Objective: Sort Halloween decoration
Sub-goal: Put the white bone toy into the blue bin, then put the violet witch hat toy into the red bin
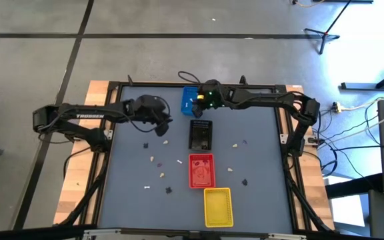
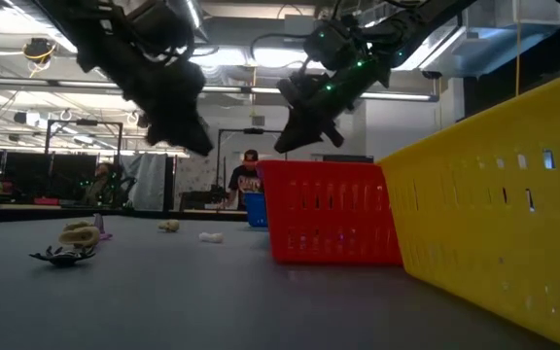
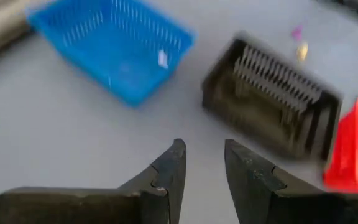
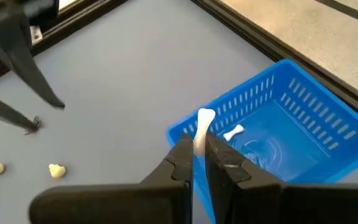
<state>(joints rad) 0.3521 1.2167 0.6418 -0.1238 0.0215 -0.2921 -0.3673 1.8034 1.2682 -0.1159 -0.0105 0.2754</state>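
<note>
My right gripper (image 4: 194, 146) hovers at the near edge of the blue tray (image 4: 278, 130), shut on a small white bone-shaped decoration (image 4: 204, 121). Another white bone (image 4: 234, 132) lies on the blue tray's floor. In the high view this gripper (image 1: 200, 103) is at the table's far middle. My left gripper (image 3: 202, 152) is open and holds nothing, raised above the table left of the black tray (image 3: 272, 99); in the high view it (image 1: 165, 125) is left of centre. Cream pieces (image 1: 166, 142) and dark pieces (image 1: 168, 190) lie scattered on the grey table. My right gripper pinches the white bone's lower end (image 4: 199, 142) between its two fingertips. The bone sticks out past the fingertips, its knobbed end (image 4: 206, 116) free. It is lifted clear, over the blue tray's near rim. The fingers slant downward from the table's right side.
The black tray (image 1: 201, 135), red tray (image 1: 202, 170) and yellow tray (image 1: 218, 205) stand in a row from the middle toward the near edge. Two cream pieces (image 4: 56, 170) lie left of the blue tray. A black spider piece (image 2: 61, 256) lies near the front left.
</note>
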